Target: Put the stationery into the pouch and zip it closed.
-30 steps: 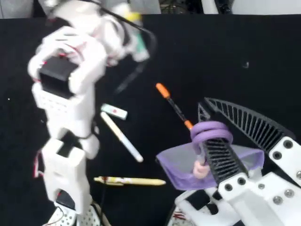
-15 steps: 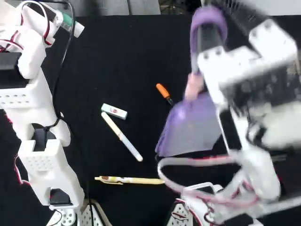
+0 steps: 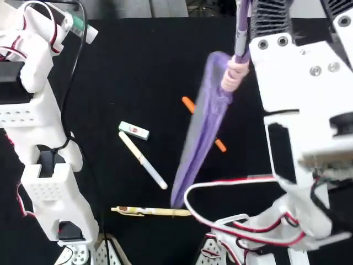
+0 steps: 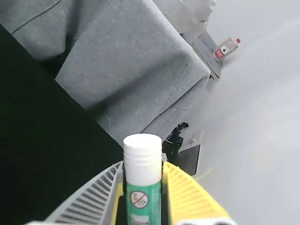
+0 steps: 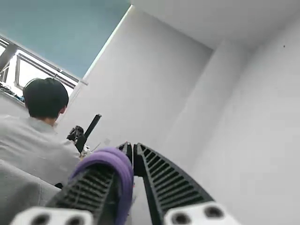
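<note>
High over the table's back right, my right gripper (image 3: 242, 34) is shut on the purple strap (image 5: 111, 165) of the purple pouch (image 3: 199, 132), which hangs down almost vertically. At the back left corner my left gripper (image 3: 74, 23) is raised and shut on a glue stick (image 4: 142, 178) with a white cap, held between its yellow fingers (image 4: 185, 194). On the black table lie a small eraser (image 3: 133, 130), a white pen (image 3: 143, 161) and a yellow pen (image 3: 151, 211). An orange-tipped pen (image 3: 189, 104) is partly hidden behind the pouch.
Both white arm bases stand at the table's front edge, left (image 3: 52, 193) and right (image 3: 298, 165). A black cable (image 3: 83, 49) trails from the left arm. Grey upholstery (image 4: 122, 70) lies beyond the table's back edge.
My right arm has lifted the pouch off the table, and it now hangs upright. My left arm swung back to the left with the glue stick, then held still.
</note>
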Available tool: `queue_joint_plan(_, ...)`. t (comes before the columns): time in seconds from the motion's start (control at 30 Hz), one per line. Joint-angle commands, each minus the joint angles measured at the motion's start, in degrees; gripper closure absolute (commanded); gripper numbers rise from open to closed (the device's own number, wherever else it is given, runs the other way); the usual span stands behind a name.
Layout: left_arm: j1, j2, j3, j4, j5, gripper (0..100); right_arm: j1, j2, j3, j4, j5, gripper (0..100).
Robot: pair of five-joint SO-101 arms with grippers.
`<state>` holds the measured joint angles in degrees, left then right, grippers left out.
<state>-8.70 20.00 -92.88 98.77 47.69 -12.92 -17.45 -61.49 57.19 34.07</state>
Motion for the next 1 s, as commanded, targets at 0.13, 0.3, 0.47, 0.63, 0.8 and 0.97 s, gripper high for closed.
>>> queue_joint_plan(0.13, -0.5, -2.2, -2.4, -1.0, 0.7, 97, -6.7, 1.5, -1.9, 12.8, -6.3, 98.8)
queue_joint_plan(0.3, -0.5, -2.2, -2.4, -1.0, 0.7, 97, -5.3, 0.3, -2.9, 22.4, -8.4, 98.8)
queue_joint_plan(0.47, -0.5, -2.2, -2.4, -0.9, 0.7, 97, 1.2, -1.6, -3.0, 30.7, -8.4, 98.8)
queue_joint_plan(0.63, 0.0, -2.2, -2.4, -0.5, 0.7, 97, 10.7, -1.0, -2.9, 29.0, -8.7, 98.8)
queue_joint_plan(0.8, 0.0, -2.2, -2.4, -0.4, 0.7, 97, 12.2, 4.2, -2.9, 18.0, -8.4, 98.8)
queue_joint_plan(0.97, 0.0, -2.2, -2.4, -0.4, 0.7, 97, 12.0, 10.9, -2.9, 8.6, -8.8, 98.8)
